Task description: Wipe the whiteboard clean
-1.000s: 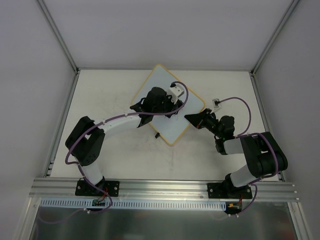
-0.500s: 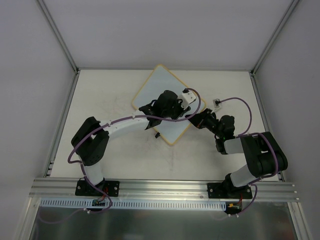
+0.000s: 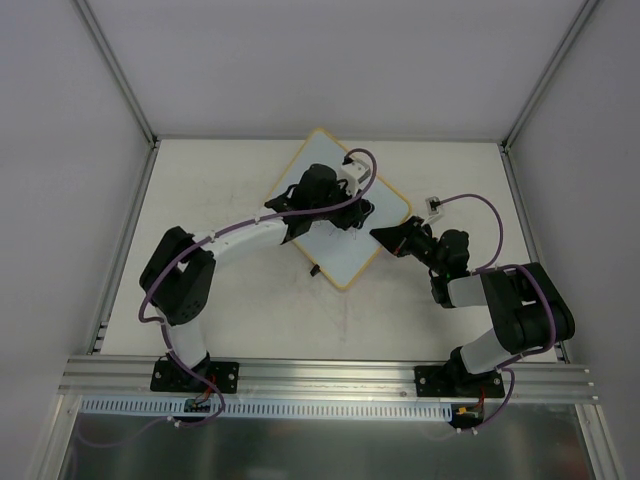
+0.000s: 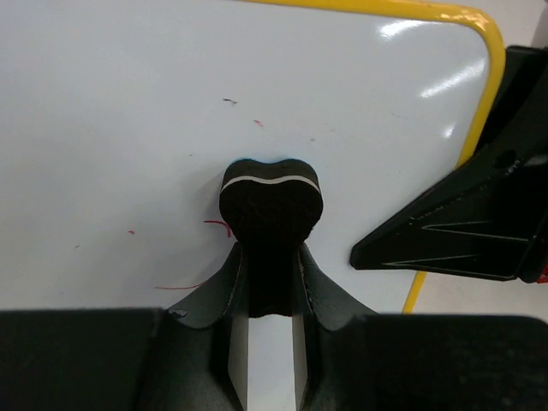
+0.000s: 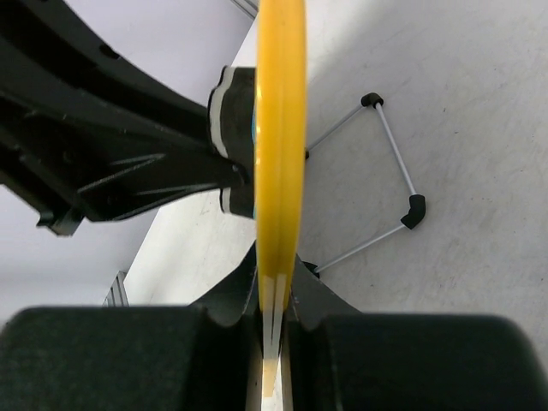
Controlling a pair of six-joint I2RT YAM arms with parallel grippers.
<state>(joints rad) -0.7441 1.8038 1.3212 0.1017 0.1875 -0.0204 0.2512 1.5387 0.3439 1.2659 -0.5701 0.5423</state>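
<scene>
Left gripper has swung back up-left across the whiteboard; half a second ago it sat nearer the right corner. Board and right gripper are where they were.

Board lies on the table, centre-back, turned corner-on like a diamond as seen from the top camera. Yellow rim all round.

Left fingers are clamped on a black eraser, which stands out ahead of the fingertips with its end against the board face. Left arm reaches over the board's middle.

Red marks show just left of the eraser, with a few specks higher up the face.

Right fingers are pinched together on the board's rim at its lower-right edge, rim edge-on between them in the wrist view. Right gripper's black body is to the right of the eraser, across the rim.

Thin wire loop with black corners lies on the table beside that rim.
</scene>
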